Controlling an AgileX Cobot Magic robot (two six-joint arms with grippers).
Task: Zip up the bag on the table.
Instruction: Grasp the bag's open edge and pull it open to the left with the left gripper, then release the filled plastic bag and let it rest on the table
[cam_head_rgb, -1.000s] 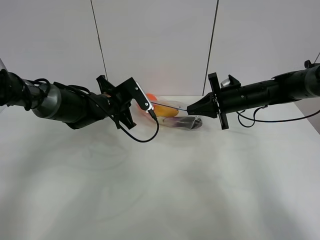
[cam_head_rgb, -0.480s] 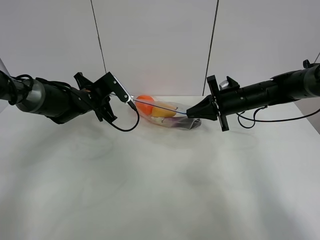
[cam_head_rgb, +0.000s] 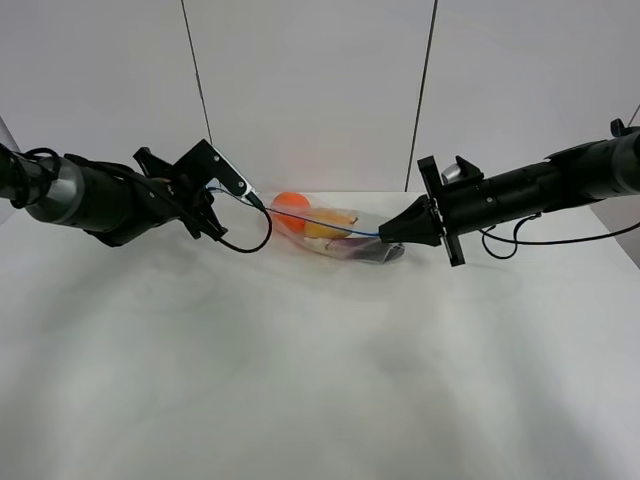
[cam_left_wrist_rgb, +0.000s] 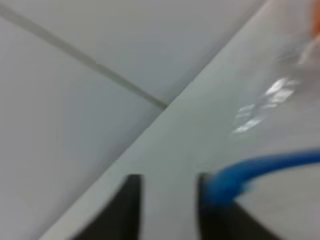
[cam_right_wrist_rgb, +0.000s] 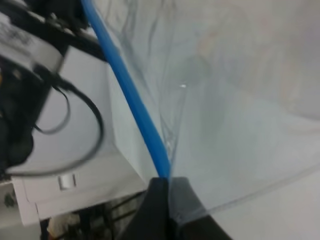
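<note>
The bag (cam_head_rgb: 352, 218) lies at the far middle of the table (cam_head_rgb: 320, 380), close to the wall (cam_head_rgb: 310, 90), between the two arms. Through its clear plastic show an orange (cam_head_rgb: 290, 202) at the left end, a yellow pear (cam_head_rgb: 328, 229) in the middle and a purple eggplant (cam_head_rgb: 372, 250) at the right end. Its blue zipper strip (cam_head_rgb: 320, 222) runs as a nearly straight line along the top, from one gripper to the other.

The right gripper (cam_right_wrist_rgb: 167, 187) is clamped on the bag at the right end of that strip, its jaws pressed together around the blue edge.

The left gripper (cam_left_wrist_rgb: 167, 181) is at the strip's left end with its jaws parted. Bare table shows in the gap, and the blue end rests against one finger (cam_left_wrist_rgb: 206, 207) rather than between the two. A black cable (cam_head_rgb: 255, 240) loops below this gripper.
</note>
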